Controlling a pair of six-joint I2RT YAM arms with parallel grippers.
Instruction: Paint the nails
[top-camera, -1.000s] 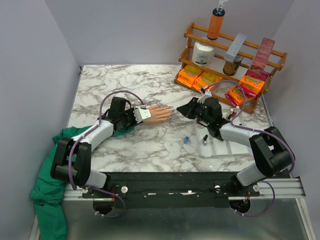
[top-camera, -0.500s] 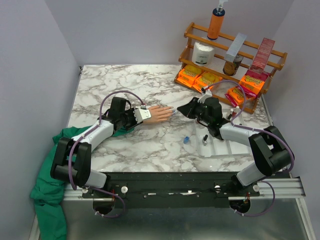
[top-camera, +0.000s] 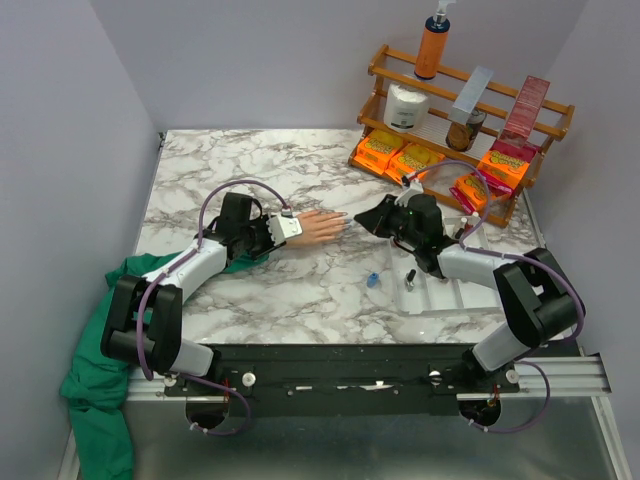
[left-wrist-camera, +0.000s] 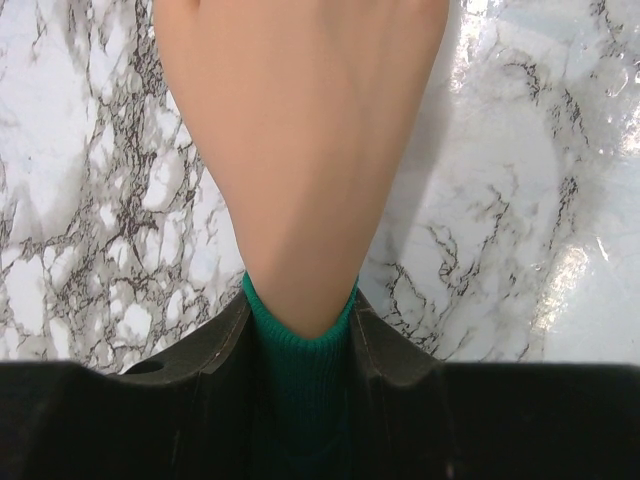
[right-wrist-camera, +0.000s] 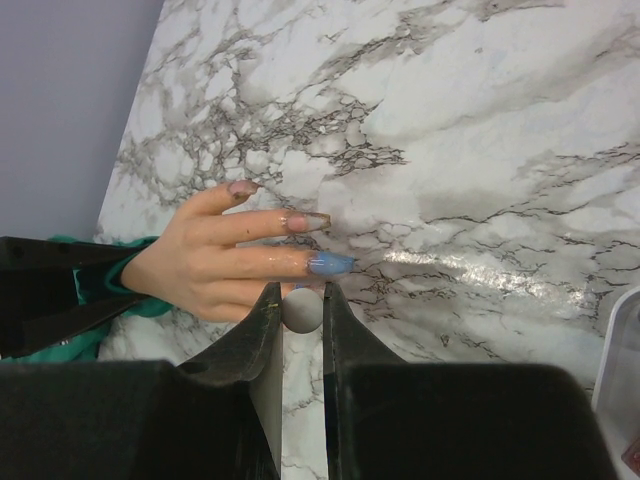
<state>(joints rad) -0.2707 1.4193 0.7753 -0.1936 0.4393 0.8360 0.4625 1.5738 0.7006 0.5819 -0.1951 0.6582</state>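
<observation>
The peach fake hand (top-camera: 322, 227) lies flat on the marble table, fingers pointing right. My left gripper (top-camera: 283, 228) is shut on its green-sleeved wrist (left-wrist-camera: 300, 345). In the right wrist view one nail (right-wrist-camera: 330, 263) is blue, and the two nails above it (right-wrist-camera: 305, 221) are pale and clear. My right gripper (right-wrist-camera: 302, 300) is shut on a round grey brush cap (right-wrist-camera: 302, 311), just below the blue nail, by the fingertips (top-camera: 345, 222). The brush tip itself is hidden under the cap.
A small blue bottle (top-camera: 372, 281) stands on the table. A black bottle (top-camera: 409, 277) stands on a white tray (top-camera: 450, 297) beside it. A wooden rack (top-camera: 462, 115) with snack packs stands at the back right. The green sleeve (top-camera: 95, 380) hangs off the left edge.
</observation>
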